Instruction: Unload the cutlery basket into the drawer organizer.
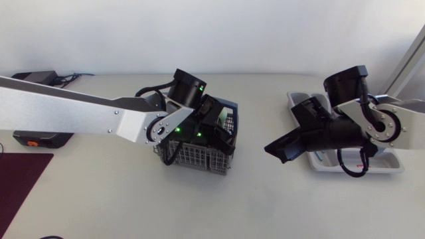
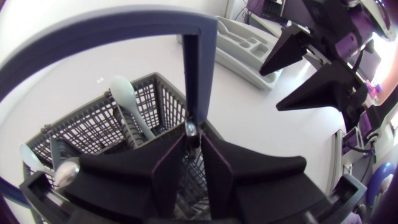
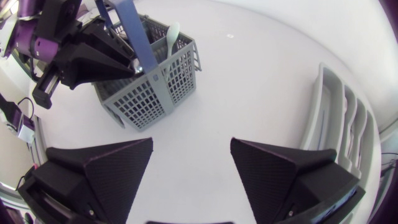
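Note:
The grey mesh cutlery basket [image 1: 199, 158] with a blue arched handle [image 2: 199, 68] stands mid-table. My left gripper [image 2: 193, 140] is down over it beside the handle's upright, its fingers pressed on the small metal tip of a cutlery piece [image 2: 191, 129]; the rest of the piece is hidden. A pale plastic spoon [image 2: 124, 93] and a metal spoon [image 2: 67, 169] stand in other compartments. My right gripper [image 3: 193, 168] hovers open and empty between the basket and the grey drawer organizer [image 3: 336, 118].
My right arm [image 1: 372, 123] covers much of the organizer [image 1: 392, 166] at the right side. A dark red mat [image 1: 20, 182] lies at the left front. Bare tabletop runs between the basket [image 3: 146, 93] and the organizer.

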